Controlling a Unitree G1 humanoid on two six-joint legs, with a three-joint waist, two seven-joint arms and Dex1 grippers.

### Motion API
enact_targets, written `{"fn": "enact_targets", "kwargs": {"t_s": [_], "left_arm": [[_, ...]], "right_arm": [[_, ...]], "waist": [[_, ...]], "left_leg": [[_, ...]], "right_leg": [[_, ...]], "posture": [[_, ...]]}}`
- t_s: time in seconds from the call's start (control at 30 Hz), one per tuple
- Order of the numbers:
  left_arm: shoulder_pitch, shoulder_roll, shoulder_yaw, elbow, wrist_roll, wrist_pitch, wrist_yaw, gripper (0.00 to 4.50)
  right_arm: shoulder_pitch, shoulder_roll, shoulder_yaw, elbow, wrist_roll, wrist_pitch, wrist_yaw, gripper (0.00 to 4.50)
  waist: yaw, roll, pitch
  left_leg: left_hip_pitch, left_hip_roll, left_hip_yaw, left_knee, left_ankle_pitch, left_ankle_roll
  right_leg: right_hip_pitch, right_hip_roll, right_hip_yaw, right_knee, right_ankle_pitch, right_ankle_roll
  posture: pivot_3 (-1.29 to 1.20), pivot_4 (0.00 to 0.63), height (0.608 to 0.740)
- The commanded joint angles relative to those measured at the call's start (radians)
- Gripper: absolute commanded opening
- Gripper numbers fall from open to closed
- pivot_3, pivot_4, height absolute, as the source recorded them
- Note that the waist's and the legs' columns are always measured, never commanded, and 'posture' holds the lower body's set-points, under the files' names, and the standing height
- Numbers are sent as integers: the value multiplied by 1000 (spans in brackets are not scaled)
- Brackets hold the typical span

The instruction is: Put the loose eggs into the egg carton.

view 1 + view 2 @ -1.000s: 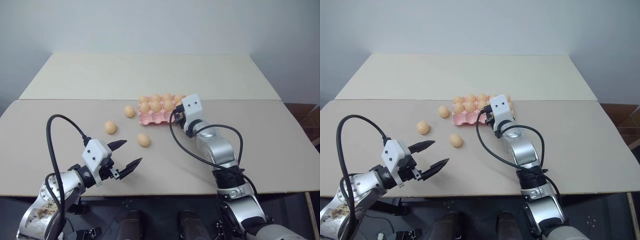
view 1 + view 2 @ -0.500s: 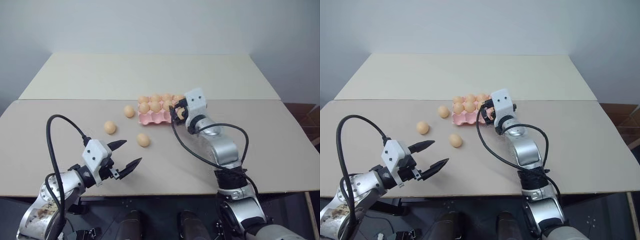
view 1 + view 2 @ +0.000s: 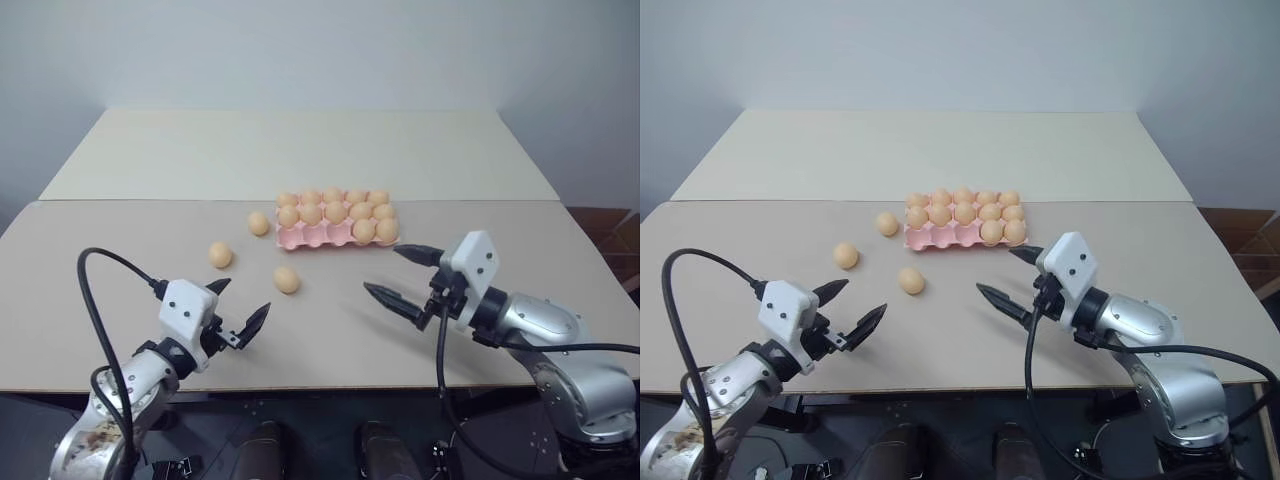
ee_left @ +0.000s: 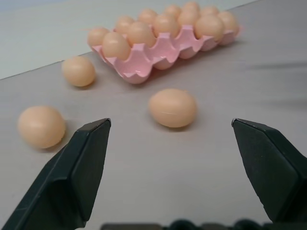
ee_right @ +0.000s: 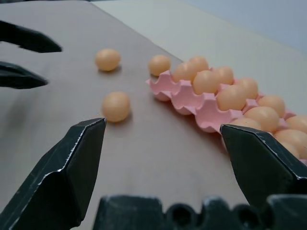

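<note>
Three loose eggs lie on the table left of the egg carton (image 3: 300,238): one (image 3: 259,222) beside its left end, one (image 3: 220,254) further left, and one (image 3: 287,279) nearest me. The pink carton holds several eggs, and its front left cups stand empty. My left gripper (image 3: 243,300) is open near the front edge and points at the nearest egg (image 4: 172,107), a short way from it. My right gripper (image 3: 383,270) is open with nothing in it, in front of the carton's right end (image 5: 192,103).
The pale table (image 3: 150,240) has a seam running across it behind the carton, and a second tabletop (image 3: 300,150) lies beyond. Black cables loop from both wrists. A brown box (image 3: 615,235) stands off the table's right edge.
My right gripper, partly closed over the carton's right end a second ago, has opened and drawn back toward the table's front edge. The left gripper has turned slightly and otherwise stays put.
</note>
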Motion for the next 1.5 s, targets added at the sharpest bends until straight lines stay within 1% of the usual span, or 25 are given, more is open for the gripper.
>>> {"fn": "enact_targets", "kwargs": {"t_s": [0.03,0.13,0.23,0.37,0.57,0.67,0.8,1.0,1.17,1.3,1.43,1.47,1.5], "left_arm": [[-39,-50,-73,-74,62,81,118,4336],[-83,-93,-141,-83,105,137,177,4336],[-126,-135,-181,-63,126,201,225,4336],[-193,-202,-194,-16,138,304,285,4336],[-319,-307,-217,88,173,376,351,4336],[-369,-342,-230,130,179,416,356,4336],[-398,-375,-248,165,180,429,347,4336],[-426,-432,-241,224,191,417,364,4336],[-437,-447,-222,251,201,408,366,4336],[-440,-452,-206,268,205,404,360,3575],[-444,-453,-200,274,207,399,355,2262],[-446,-453,-195,272,207,398,355,2056],[-447,-450,-194,269,208,396,353,1950]], "right_arm": [[24,-33,-11,-57,41,-20,39,4479],[40,-40,6,-60,36,-46,52,4479],[42,-51,18,-53,36,-56,69,4479],[38,-73,25,-44,43,-63,94,4479],[30,-83,42,-42,35,-78,101,4479],[25,-94,45,-47,35,-80,104,4479],[18,-102,49,-49,35,-84,102,4479],[12,-99,53,-55,37,-81,92,4479],[11,-97,51,-56,42,-77,81,4479],[6,-95,50,-53,46,-75,75,4500],[4,-94,51,-51,45,-77,73,4500],[1,-95,51,-49,44,-77,73,4500],[-1,-95,51,-48,45,-76,73,4500]], "waist": [[3,0,0],[5,-1,0],[5,-1,0],[5,-2,0],[8,-2,0],[11,-2,1],[11,-3,1],[14,-3,1],[15,-3,1],[15,-3,1],[17,-3,1],[17,-3,1],[17,-3,1]], "left_leg": [[0,-1,0,0,0,0],[-1,-2,-1,0,0,0],[-1,-2,-1,0,0,0],[0,-2,-2,1,0,0],[0,-2,-3,1,0,0],[1,-3,-4,1,0,0],[1,-3,-4,1,0,0],[1,-3,-4,1,0,0],[1,-3,-4,1,0,0],[1,-3,-5,1,0,0],[1,-3,-5,1,0,0],[1,-3,-5,1,0,0],[1,-3,-5,1,0,0]], "right_leg": [[0,0,0,0,0,0],[0,-1,0,0,-1,1],[0,-1,0,0,-1,1],[2,-1,-1,0,-1,1],[3,0,-2,0,-1,2],[5,-1,-2,-1,-1,2],[5,-1,-2,-1,-1,2],[6,-1,-3,-1,-1,2],[6,-1,-3,-1,-1,2],[6,-1,-3,-1,-1,2],[7,-1,-3,-1,-1,2],[7,-1,-3,-1,-1,2],[7,-1,-3,-1,-1,2]], "posture": [[0,150,740],[0,150,740],[0,150,740],[0,150,740],[0,150,740],[0,150,740],[0,150,740],[0,150,740],[0,150,740],[0,150,740],[0,150,740],[0,150,740],[0,150,740]]}}
